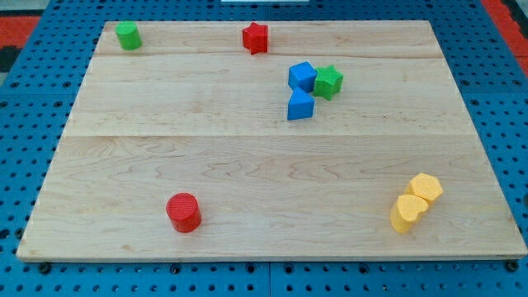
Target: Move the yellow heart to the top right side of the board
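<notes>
Two yellow plastic blocks (416, 202) sit touching near the wooden surface's (247, 173) bottom right, their shapes unclear; no tip or claw is seen, so the heart should be singled out and pushed from below.

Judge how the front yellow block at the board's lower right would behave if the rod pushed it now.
The front yellow block looks squat and flat-based, so it should slide, not tip. It seems to touch the other yellow block, so a push toward the view's top would likely move both. My tip is not in view.
</notes>
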{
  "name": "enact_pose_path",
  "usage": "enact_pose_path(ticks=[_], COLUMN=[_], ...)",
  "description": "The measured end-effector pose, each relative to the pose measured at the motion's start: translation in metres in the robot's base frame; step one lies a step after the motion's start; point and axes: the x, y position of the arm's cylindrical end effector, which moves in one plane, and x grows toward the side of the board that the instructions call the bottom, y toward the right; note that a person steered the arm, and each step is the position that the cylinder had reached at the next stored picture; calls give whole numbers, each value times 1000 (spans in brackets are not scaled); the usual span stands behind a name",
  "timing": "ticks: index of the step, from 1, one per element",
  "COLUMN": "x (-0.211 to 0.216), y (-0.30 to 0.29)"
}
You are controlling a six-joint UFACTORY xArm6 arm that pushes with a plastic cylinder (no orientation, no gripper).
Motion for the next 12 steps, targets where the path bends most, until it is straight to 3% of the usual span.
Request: enact_pose_path(ticks=[1, 3, 4, 5, 7, 8, 9, 10, 11, 12], x=[34, -34, -14, -34, -69, -104, -146, -164, -134, -146], y=[-78, -174, -167, -230, -275, -252, -190, -177, -181, -230])
